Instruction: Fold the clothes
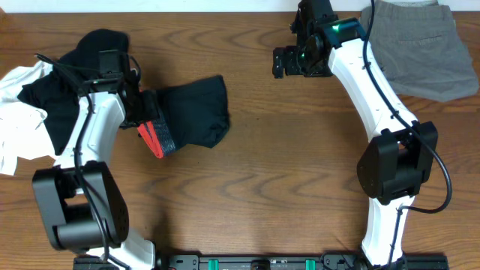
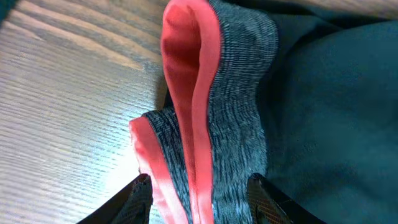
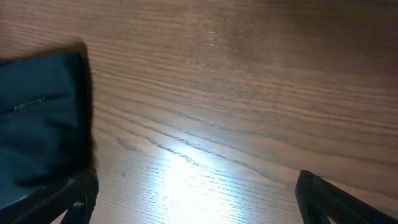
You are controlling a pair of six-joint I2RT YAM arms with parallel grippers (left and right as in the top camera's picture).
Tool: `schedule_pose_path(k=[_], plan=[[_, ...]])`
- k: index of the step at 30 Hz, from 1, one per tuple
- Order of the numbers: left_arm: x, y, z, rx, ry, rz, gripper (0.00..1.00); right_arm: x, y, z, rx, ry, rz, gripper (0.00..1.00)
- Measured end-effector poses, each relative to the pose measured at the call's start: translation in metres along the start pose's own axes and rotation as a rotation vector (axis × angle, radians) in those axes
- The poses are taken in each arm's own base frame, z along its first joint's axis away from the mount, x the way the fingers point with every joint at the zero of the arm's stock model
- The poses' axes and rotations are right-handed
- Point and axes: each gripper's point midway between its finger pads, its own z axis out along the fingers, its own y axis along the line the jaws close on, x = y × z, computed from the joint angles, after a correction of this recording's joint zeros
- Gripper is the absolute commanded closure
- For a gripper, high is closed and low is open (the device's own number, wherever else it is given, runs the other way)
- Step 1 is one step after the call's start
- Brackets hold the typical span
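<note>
Closing left gripper (image 2: 199,200) above the bunched grey-and-coral-red waistband (image 2: 233,112) of long black fabric trousers (image 1: 196,112), heaped left of centre on brown wooden table (image 1: 300,176). Holding right gripper (image 3: 196,196) spread wide, nothing between fingers, above bare wood far right, near grey-khaki cloth shorts (image 1: 424,45).

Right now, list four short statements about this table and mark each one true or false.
1. The black trousers with a grey-and-coral-red waistband have that waistband below the left pincer's fingers. True.
2. The right pincer holds the grey-khaki shorts. False: it stands open over the bare wooden table, holding nothing.
3. A crumpled white garment lies at the table's left edge. True.
4. The white garment lies on top of the shorts. False: they lie at opposite ends of the table.
</note>
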Motion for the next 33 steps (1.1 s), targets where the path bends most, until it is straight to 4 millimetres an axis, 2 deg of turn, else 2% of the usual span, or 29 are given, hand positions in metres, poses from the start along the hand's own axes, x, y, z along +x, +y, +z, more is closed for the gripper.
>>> schedule_pose_path(k=[6, 22, 25, 28, 33], plan=[[0.002, 0.003, 0.018, -0.015, 0.029, -0.039, 0.51, 0.001, 0.000, 0.000, 0.001, 0.003, -0.007, 0.01], [-0.012, 0.012, 0.018, -0.068, -0.037, -0.145, 0.51, 0.000, 0.000, 0.000, 0.000, 0.000, -0.014, 0.01], [-0.012, 0.012, 0.024, -0.072, -0.033, -0.155, 0.53, 0.000, 0.000, 0.000, 0.000, -0.001, -0.014, 0.01], [-0.008, 0.013, 0.036, -0.079, -0.009, -0.164, 0.62, 0.000, 0.000, 0.000, 0.000, -0.001, -0.014, 0.01], [-0.011, 0.014, 0.048, -0.080, -0.010, -0.178, 0.94, 0.000, 0.000, 0.000, 0.000, -0.001, -0.014, 0.01]])
